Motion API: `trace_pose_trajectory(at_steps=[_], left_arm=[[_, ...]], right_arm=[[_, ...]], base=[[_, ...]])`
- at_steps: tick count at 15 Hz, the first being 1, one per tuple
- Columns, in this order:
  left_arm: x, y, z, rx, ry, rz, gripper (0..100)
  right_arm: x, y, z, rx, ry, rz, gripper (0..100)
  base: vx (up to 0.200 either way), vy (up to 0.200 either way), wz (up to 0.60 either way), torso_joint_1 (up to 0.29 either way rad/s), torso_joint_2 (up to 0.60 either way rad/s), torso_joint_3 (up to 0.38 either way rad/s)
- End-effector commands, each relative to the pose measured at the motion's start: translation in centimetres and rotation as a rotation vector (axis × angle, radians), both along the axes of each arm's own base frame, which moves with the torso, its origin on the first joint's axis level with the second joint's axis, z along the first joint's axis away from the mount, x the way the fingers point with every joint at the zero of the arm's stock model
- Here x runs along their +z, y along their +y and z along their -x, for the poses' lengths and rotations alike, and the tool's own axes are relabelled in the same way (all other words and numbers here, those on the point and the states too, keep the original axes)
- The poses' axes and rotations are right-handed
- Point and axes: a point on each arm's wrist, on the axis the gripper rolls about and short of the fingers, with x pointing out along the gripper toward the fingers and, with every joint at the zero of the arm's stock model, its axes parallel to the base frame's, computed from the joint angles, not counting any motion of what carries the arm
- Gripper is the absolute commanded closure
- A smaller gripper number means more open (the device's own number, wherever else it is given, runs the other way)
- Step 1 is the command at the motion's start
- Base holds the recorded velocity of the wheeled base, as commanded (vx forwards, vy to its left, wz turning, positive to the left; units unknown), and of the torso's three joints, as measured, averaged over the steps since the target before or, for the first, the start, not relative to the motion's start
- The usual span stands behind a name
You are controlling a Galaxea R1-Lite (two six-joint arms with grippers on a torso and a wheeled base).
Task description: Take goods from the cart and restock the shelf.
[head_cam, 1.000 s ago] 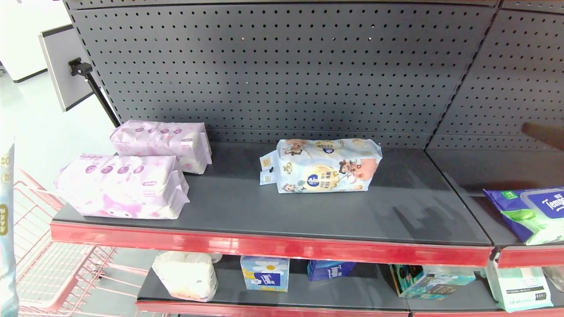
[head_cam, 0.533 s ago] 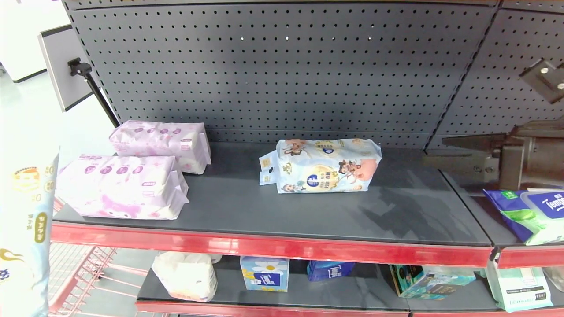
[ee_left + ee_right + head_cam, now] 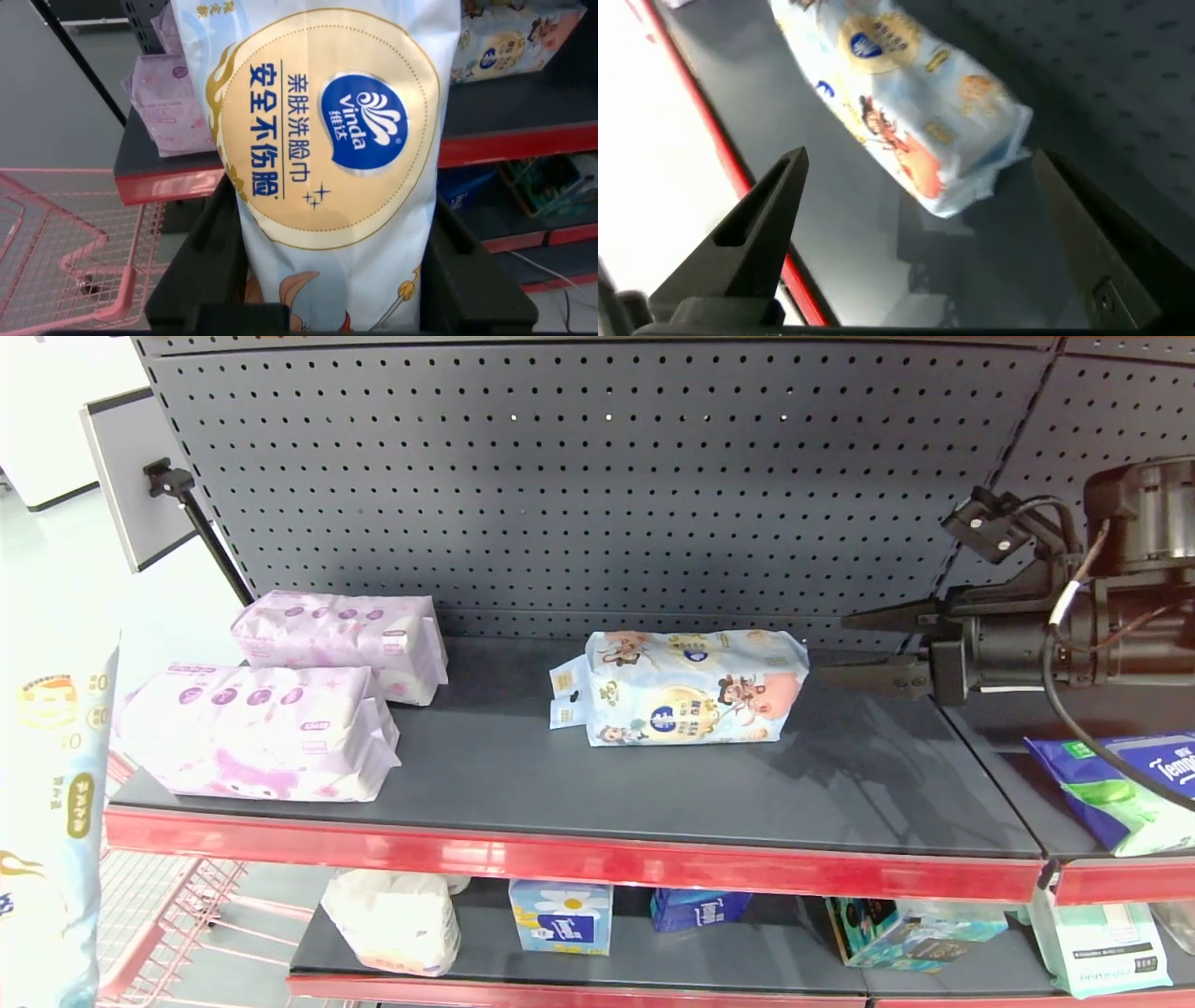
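My left gripper (image 3: 336,280) is shut on a pale blue tissue pack (image 3: 336,159), held upright; its top edge shows at the head view's far left (image 3: 51,821), beside the pink cart (image 3: 159,915). A second pale blue pack (image 3: 686,686) lies on the dark shelf (image 3: 560,784) near the back. My right gripper (image 3: 836,649) hovers open just right of that pack, apart from it. The right wrist view has the pack (image 3: 906,103) ahead of the spread fingers (image 3: 766,233).
Two purple packs (image 3: 257,728) (image 3: 341,639) lie on the shelf's left end. A blue-green wipes pack (image 3: 1130,789) sits on the neighbouring shelf at right. The red front lip (image 3: 560,859) edges the shelf, with boxed tissues (image 3: 560,915) below. Pegboard (image 3: 560,476) closes the back.
The right arm came in from the right and moved left toward the pack on the shelf. The held pack at the left came further into view.
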Motion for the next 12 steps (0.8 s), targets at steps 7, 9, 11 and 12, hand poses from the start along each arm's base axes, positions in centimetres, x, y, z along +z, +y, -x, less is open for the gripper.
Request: trace_pose_trajectory(at_steps=[7,9,11,12], left_arm=[[0.1,0.1,-0.4,0.001,0.012,-0.013,100],[0.1,0.1,-0.5,-0.003,0.013,-0.029,100],[0.1,0.1,-0.6,-0.003,0.019,-0.027,100],[0.1,0.1,-0.6,-0.003,0.019,-0.027,100]], right_arm=[[-3.0,0.4,-4.4,0.068,0.045,0.009,0],[-3.0,-0.1,-5.6,0.076,0.017,0.017,0],[-3.2,0.2,-5.8,0.089,0.022,0.012,0],[-3.5,0.3,-5.9,0.095,0.03,0.013,0]], base=[[0.0,0.0,0.0,0.0,0.0,0.0],[0.0,0.0,0.0,0.0,0.0,0.0],[0.0,0.0,0.0,0.0,0.0,0.0],[0.0,0.0,0.0,0.0,0.0,0.0]])
